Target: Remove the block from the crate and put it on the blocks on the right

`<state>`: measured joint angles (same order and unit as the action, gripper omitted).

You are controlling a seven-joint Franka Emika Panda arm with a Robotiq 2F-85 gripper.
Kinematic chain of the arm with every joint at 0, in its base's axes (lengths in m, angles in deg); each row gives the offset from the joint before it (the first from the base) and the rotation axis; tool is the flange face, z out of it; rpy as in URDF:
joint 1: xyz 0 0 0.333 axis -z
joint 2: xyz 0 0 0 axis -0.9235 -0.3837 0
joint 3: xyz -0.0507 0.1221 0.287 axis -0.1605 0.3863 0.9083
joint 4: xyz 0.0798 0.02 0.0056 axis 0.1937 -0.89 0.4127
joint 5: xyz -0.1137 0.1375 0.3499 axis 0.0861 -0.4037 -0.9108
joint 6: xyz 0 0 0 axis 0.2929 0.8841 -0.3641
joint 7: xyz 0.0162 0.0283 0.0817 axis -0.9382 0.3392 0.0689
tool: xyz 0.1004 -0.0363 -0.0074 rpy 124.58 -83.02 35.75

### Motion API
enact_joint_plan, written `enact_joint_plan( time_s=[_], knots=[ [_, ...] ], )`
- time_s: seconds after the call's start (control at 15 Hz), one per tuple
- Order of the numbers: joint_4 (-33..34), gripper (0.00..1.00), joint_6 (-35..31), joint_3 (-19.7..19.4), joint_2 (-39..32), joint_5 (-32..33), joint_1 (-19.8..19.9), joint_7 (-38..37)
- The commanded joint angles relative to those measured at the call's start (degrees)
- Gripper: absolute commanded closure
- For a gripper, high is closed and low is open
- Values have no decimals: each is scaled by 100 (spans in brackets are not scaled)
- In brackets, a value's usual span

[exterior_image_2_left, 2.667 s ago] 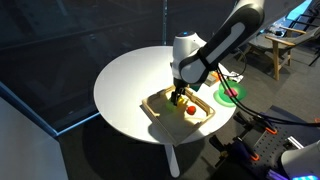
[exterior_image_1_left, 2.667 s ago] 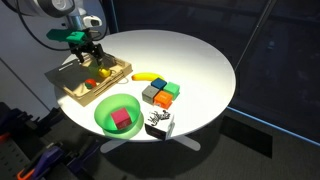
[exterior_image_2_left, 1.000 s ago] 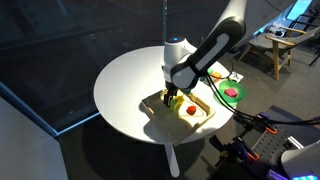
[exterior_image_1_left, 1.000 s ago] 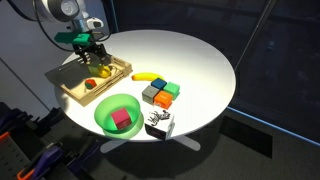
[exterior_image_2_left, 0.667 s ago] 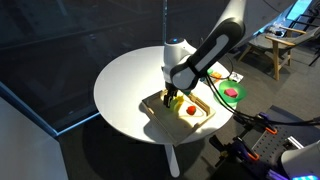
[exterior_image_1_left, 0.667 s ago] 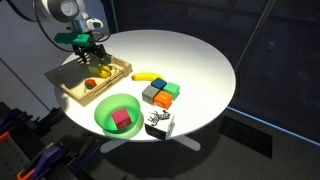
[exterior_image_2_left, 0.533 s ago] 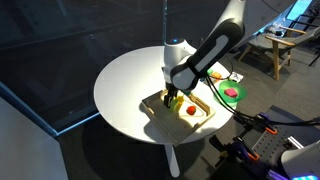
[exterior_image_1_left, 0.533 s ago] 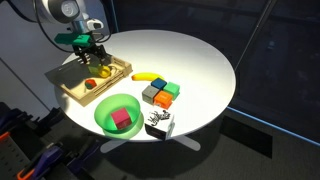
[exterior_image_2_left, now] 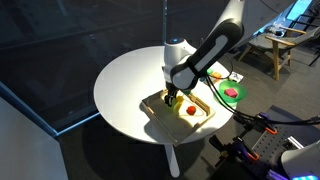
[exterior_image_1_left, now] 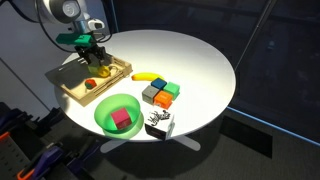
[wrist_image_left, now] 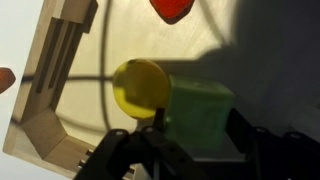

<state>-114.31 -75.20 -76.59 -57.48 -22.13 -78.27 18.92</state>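
The arm had shifted a little sideways over the crate [exterior_image_1_left: 75, 92] in the last few seconds, then held still. The tool [wrist_image_left: 200, 142] hung low inside the crate, at the edge of the bench [exterior_image_1_left: 195, 50] nearest the arm. Its jaws stood either side of the block [wrist_image_left: 205, 115], which lay on the crate floor touching a yellow ball [wrist_image_left: 140, 88]. I couldn't tell whether they had pinched it yet. The lift looked due next, and the blocks [exterior_image_1_left: 160, 94] waited close together, nearer the bench's middle.
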Motion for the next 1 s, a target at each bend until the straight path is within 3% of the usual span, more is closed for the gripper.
enact_joint_plan(
  time_s=[0.0,0.4,0.93],
  knots=[
    [98,65,30,-63,-50,172,-55,-125],
    [20,73,255,-61,172,151,-32,-126],
    [-53,73,531,-101,412,145,5,-137]
  ],
)
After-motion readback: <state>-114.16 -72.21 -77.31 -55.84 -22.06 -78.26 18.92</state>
